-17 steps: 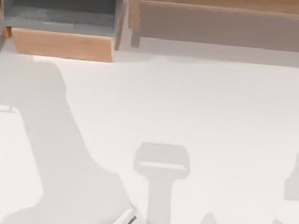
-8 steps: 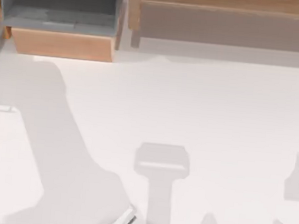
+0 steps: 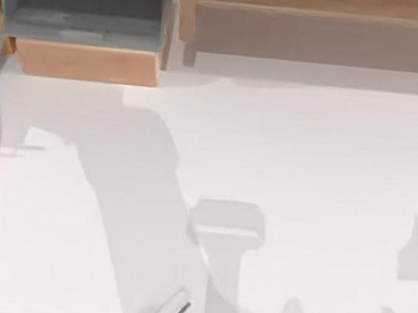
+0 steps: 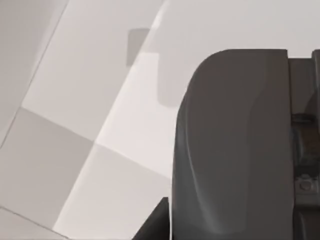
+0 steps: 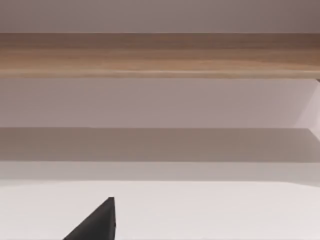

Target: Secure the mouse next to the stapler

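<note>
The stapler is out of view. The left wrist view looks past the dark grey mouse in my left gripper (image 4: pixel 235 145) at the white tabletop (image 4: pixel 100 100) and the shadows across it. One black fingertip (image 5: pixel 97 222) of my right gripper pokes in at the near edge of the right wrist view. It points toward a long wooden shelf (image 5: pixel 160 55) at the back of the table.
A wooden box with an open grey inside (image 3: pixel 88 23) stands at the table's back left. The long wooden shelf (image 3: pixel 320 4) runs along the back to the right. A thin pale strip (image 3: pixel 176 310) lies at the front edge, among arm shadows on the white tabletop (image 3: pixel 306 151).
The broad shadow on the left part of the table has swung to the right, toward the middle. Everything else is as before.
</note>
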### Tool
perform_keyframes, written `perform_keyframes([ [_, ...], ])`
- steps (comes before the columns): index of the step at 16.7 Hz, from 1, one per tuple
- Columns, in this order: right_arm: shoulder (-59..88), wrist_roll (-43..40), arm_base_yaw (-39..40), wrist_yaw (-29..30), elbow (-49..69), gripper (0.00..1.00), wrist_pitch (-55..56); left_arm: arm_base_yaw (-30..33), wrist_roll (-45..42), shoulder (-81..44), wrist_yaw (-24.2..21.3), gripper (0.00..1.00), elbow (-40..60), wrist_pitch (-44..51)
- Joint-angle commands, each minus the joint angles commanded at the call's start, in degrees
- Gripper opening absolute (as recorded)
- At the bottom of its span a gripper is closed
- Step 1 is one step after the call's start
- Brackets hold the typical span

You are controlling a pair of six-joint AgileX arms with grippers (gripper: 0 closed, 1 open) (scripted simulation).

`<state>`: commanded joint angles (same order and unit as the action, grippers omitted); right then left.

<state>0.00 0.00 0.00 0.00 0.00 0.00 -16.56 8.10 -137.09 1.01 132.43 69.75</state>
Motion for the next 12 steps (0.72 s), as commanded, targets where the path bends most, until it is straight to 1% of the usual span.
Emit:
perform_keyframes([
  [3,0.0,0.0,0.0,0.0,0.0,1.0,0.0,4.36,4.34,6.62,0.2,0.0,-4.88,0.11],
  [6,0.0,0.0,0.0,0.0,0.0,1.0,0.0,11.38,9.97,12.3,0.3,0.0,-11.47,-0.33],
  [9,0.0,0.0,0.0,0.0,0.0,1.0,0.0,20.83,16.78,17.04,0.42,0.0,-18.96,-1.75],
  [12,0.0,0.0,0.0,0.0,0.0,1.0,0.0,32.05,24.54,20.79,0.69,0.0,-26.78,-4.03],
])
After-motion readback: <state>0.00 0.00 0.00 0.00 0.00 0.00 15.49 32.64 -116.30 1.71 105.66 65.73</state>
